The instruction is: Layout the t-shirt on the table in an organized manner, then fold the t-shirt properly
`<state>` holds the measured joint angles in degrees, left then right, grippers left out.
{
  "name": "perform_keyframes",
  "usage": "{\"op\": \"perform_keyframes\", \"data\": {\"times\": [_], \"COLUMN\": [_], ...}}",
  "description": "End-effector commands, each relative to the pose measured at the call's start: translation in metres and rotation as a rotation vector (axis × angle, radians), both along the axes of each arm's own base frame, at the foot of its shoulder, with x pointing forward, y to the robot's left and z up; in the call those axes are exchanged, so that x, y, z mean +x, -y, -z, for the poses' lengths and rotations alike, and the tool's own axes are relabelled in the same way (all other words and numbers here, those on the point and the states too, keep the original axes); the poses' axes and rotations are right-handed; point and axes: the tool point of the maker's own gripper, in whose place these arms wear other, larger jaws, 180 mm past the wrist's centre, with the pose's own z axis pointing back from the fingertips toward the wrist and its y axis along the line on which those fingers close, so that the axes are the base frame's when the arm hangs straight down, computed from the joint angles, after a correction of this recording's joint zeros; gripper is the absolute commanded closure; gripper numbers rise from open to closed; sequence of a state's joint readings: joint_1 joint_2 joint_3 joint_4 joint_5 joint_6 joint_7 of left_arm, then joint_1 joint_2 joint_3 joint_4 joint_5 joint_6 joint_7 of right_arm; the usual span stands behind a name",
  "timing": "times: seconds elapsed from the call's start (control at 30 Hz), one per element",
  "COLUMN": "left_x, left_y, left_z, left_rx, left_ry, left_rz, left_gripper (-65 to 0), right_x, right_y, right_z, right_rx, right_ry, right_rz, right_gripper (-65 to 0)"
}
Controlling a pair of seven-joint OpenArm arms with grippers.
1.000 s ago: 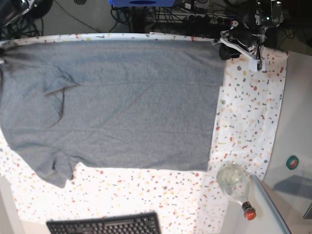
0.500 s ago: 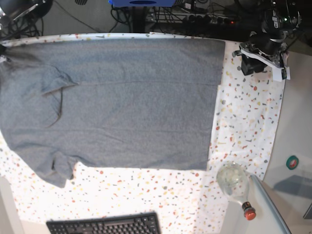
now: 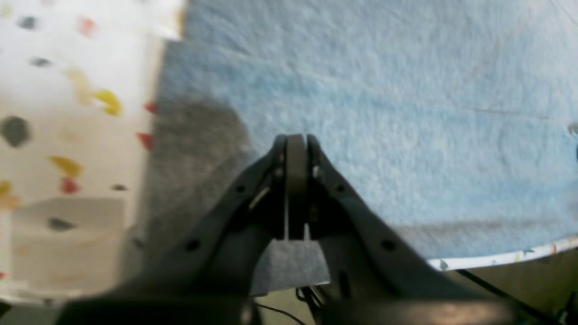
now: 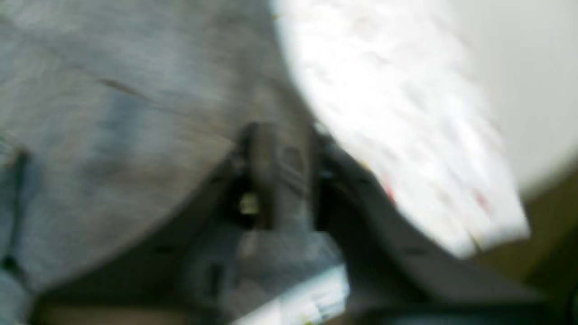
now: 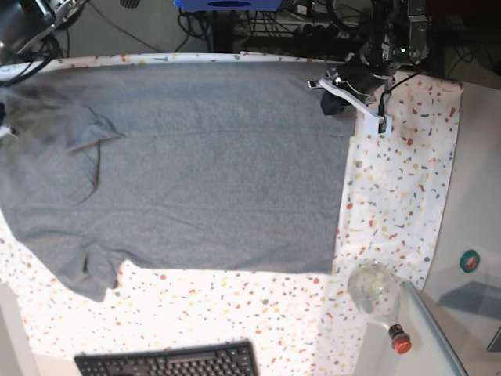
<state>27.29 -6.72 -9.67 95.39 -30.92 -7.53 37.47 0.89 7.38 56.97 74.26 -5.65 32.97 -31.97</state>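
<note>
Grey t-shirt [image 5: 196, 164] lies spread flat across the speckled table [image 5: 399, 196], its hem facing a glass bottle [image 5: 377, 296]. The left gripper [image 3: 295, 140] is pressed together above the shirt's far hem corner. The right gripper [image 4: 277, 149], blurred, is still closing, over the shirt's opposite end.

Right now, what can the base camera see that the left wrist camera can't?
Only the base view shows the whole t-shirt spread flat, a glass bottle with a red cap, a black keyboard and cables beyond the table's far edge.

Only the left wrist view shows the left gripper close up, its jaws pressed together over the shirt's corner area.

Both show grey shirt fabric, the speckled table and the left gripper, which in the base view sits at the shirt's top right corner.
</note>
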Motion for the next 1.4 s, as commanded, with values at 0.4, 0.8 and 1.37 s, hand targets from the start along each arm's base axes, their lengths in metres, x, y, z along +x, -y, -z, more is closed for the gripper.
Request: {"op": "perform_keyframes", "data": {"times": [0.4,0.8,1.37], "left_x": [-0.01,0.014,0.019], "left_y": [-0.042,-0.045,-0.112], "left_z": [0.035,0.015,-0.015], "left_rx": [0.216,0.231,0.324], "left_ry": [-0.063,0.044,0.101], "left_rz": [0.048,0.042,-0.115], "left_gripper": [0.0,0.0,0.0], "right_x": [0.128,0.124,0.098], "right_y": [0.04,0.053,0.067], "right_z": [-0.01,0.005,0.021], "right_rx": [0.136,0.108,0.04], "right_ry": [0.221,0.223,0.204], "right_rz": [0.094,0.209,0.289], "right_gripper": [-0.3,-35.6,-35.7]}}
